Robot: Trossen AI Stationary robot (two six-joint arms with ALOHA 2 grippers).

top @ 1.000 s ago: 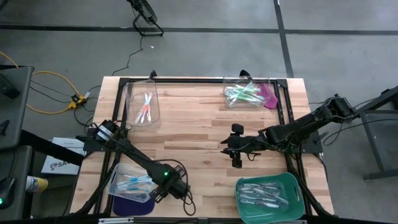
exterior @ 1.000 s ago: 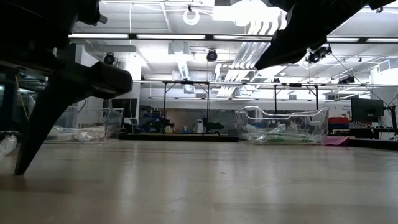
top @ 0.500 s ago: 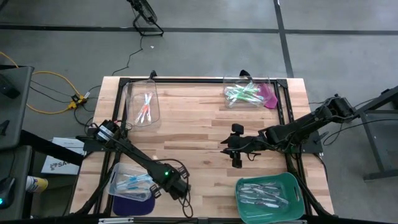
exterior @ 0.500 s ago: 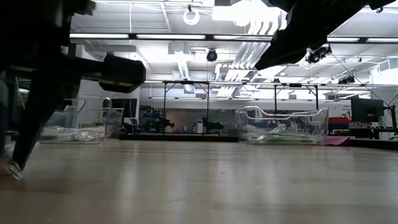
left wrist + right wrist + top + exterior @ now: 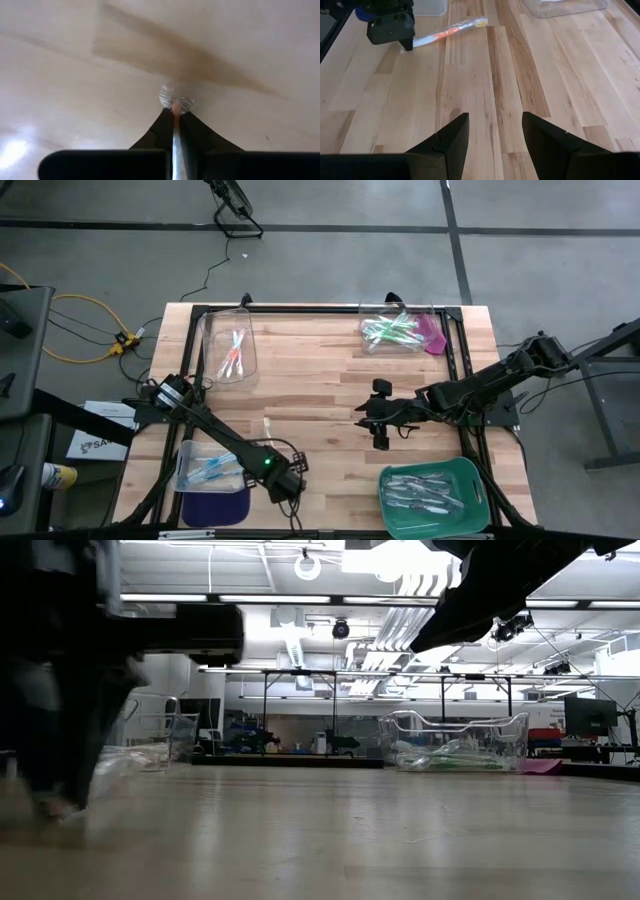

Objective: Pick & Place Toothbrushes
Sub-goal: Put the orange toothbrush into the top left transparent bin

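Left gripper [image 5: 173, 114], near-left part of the table [image 5: 320, 380]: pinches 1 end of a pink-orange toothbrush [image 5: 447, 30] between narrow, closed fingers, and points down at the boards. Leaves the rest of the handle sticking out toward the far side, low and almost flat over the wood; cannot tell whether the free end touches. Grips at the end though the long handle also lies open to a grip.

Right gripper [image 5: 492, 135], middle-right of the table: hovers with fingers partly open, holds nothing, and faces the left arm's work. Looks like waiting, well apart from the toothbrush.

Around the table, 4 containers, apparently 1 per colour:
- far left, clear bin [image 5: 213, 330] with pink-orange sticks
- far right, clear bin [image 5: 375, 310] with green ones
- near left, just beside the left gripper, clear bin [image 5: 188, 455] with blue ones
- near right, green tray [image 5: 472, 480] with pale grey-white ones

Judging by colour, belongs in the far-left bin, not the blue bin close by. Calls for a lift clear of the wood before any carry, since an end-held stick may swing or slip.
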